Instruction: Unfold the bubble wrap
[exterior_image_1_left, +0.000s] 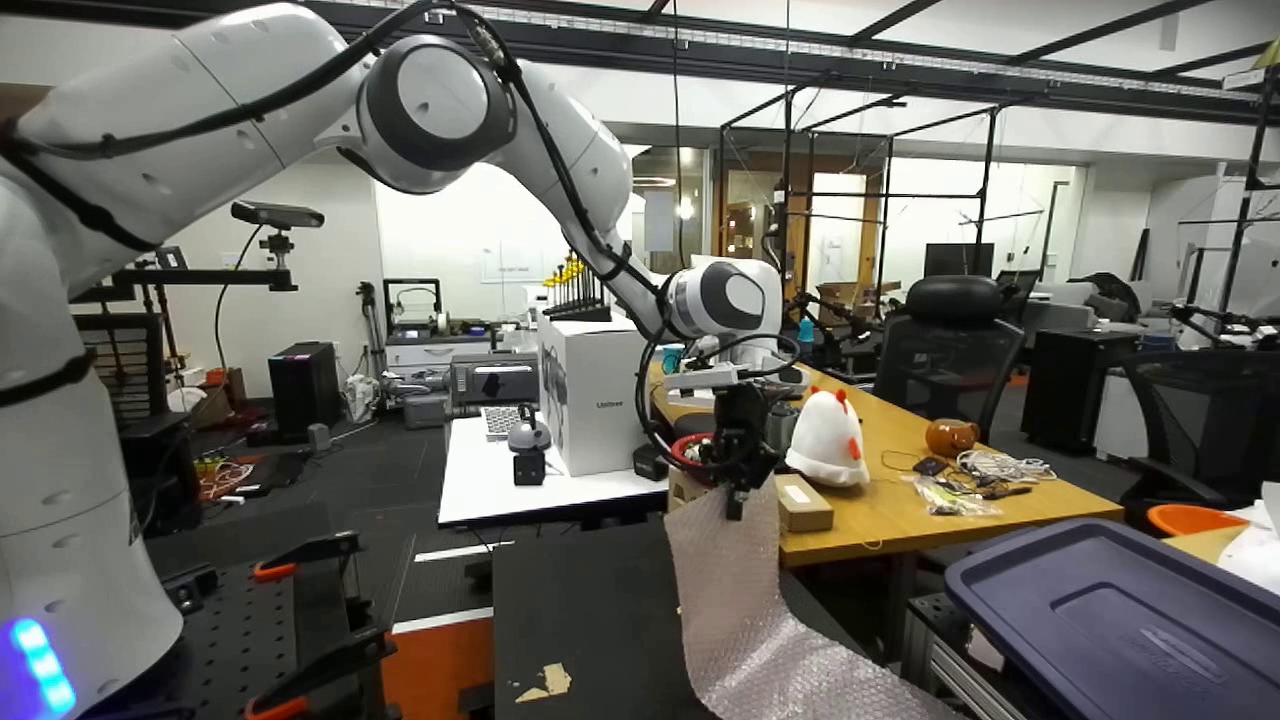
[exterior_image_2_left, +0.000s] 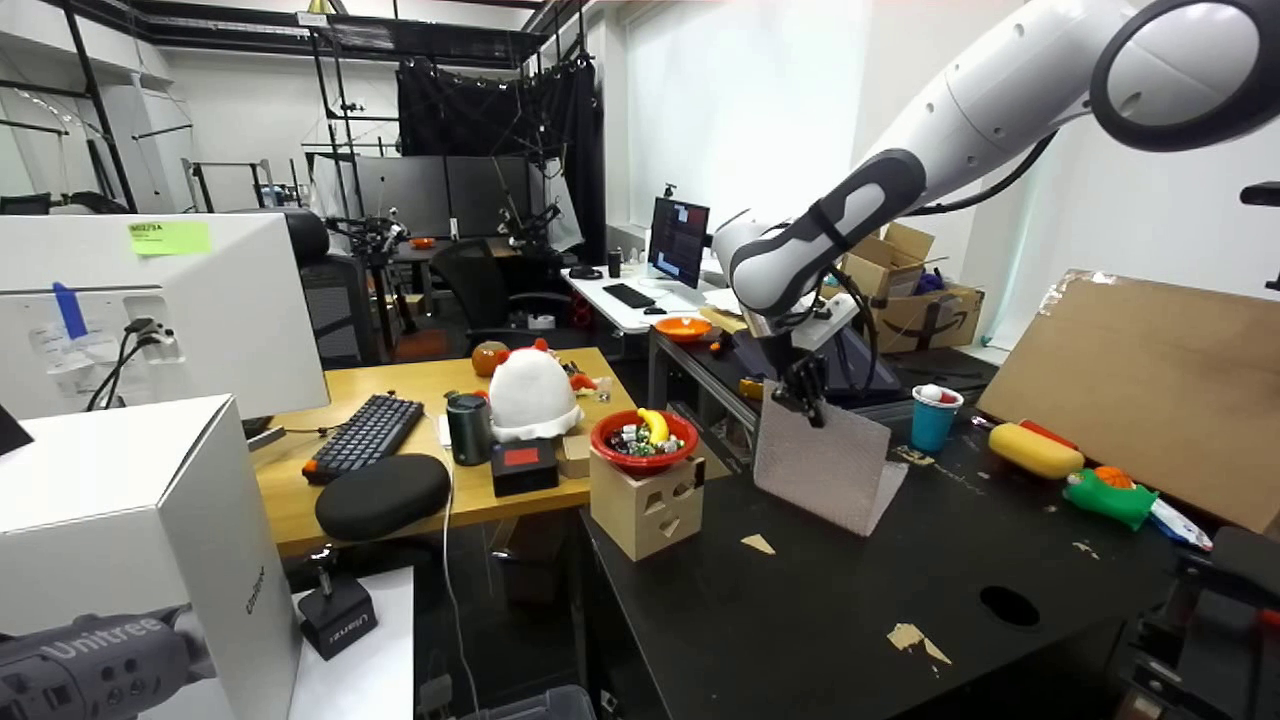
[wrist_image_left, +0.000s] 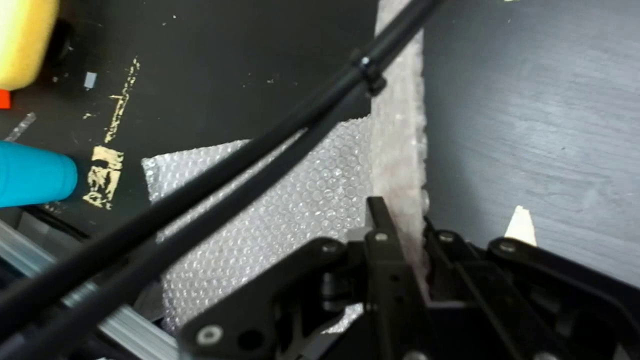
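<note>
The thin, pale grey-white, translucent bubble wrap (exterior_image_2_left: 815, 465) stands half raised on the flat black counter (exterior_image_2_left: 780, 620), one panel roughly upright, the other lying low on the side toward the bright blue cup (wrist_image_left: 35, 175). The black two-fingered end effector (wrist_image_left: 401, 215) is clamped on the upright panel at its top, a finger on either face in the wrist view, and that grip is presumably why the flimsy plastic stands instead of flopping. Pinching only this layer probably lets the lower one rest under its own weight and anchor the fold. On the opposite side of the panel lies more counter, with a small tan scrap (wrist_image_left: 521, 227); carrying the held edge that way and down looks like what unfolding needs. The light lower layer may drag along. The round red bowl (exterior_image_2_left: 645, 464) on the pale wooden box (exterior_image_2_left: 620, 510) is apart from the sheet, perhaps placed to leave it room.
</note>
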